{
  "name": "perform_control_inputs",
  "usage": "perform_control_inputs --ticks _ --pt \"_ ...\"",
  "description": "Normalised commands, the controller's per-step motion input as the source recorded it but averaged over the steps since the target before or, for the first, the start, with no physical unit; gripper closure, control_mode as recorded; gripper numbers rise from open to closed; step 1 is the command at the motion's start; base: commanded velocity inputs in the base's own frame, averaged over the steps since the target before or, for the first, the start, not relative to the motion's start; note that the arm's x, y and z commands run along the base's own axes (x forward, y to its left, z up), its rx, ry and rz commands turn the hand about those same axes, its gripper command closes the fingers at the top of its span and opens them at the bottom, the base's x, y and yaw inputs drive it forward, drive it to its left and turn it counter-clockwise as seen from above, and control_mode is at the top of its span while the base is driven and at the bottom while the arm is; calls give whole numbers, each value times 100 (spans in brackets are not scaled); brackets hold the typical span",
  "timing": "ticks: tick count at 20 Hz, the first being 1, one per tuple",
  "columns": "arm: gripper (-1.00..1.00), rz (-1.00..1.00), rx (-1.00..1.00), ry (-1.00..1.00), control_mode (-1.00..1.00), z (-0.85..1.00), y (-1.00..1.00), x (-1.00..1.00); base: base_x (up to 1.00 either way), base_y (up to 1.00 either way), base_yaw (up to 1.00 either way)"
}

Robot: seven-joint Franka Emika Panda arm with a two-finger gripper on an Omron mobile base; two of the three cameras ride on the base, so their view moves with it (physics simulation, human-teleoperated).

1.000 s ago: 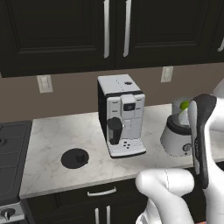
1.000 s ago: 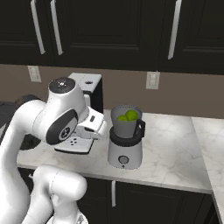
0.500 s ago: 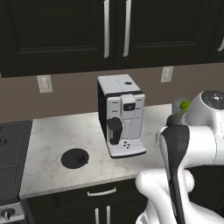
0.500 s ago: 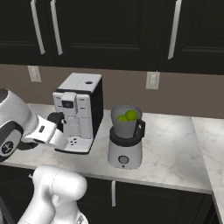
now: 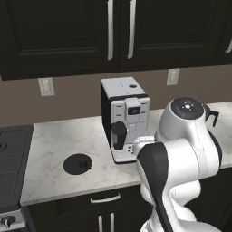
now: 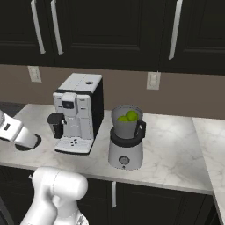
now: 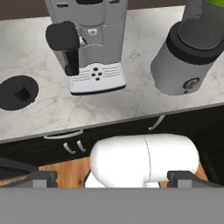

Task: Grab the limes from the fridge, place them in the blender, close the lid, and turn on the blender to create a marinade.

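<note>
The blender (image 6: 126, 145) stands on the counter right of the coffee machine, its dark jar uncovered, with the limes (image 6: 128, 116) lying inside. Its grey base and knob (image 7: 186, 65) fill the upper right of the hand view, and a sliver of lime (image 7: 210, 1) shows at the top edge. The lid (image 5: 77, 163), a flat black disc with a knob, lies on the counter left of the coffee machine, also in the hand view as the lid (image 7: 17, 92). My gripper (image 7: 113, 179) is open, held out in front of the counter, nothing between its fingertips (image 7: 41, 178). The fridge is out of view.
A boxy white coffee machine (image 5: 126, 118) stands mid-counter between lid and blender. A stove (image 5: 11, 158) borders the counter's left end. Dark wall cabinets (image 5: 118, 31) hang overhead, and drawers with handles (image 7: 65, 133) run below the counter edge (image 7: 109, 120).
My arm has swung away from above the blender, leftward and back in front of the counter. The limes stay in the jar and the lid has not moved.
</note>
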Motion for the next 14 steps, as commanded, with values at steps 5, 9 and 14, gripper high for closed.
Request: perform_control_inputs --ticks 5,9,14 --pt "-100 0 2 0 -100 -5 67 0 0 0 0" --pt "-100 0 5 0 -100 -22 59 9 0 0 0" --pt "-100 0 6 1 -100 -27 44 14 0 0 0"
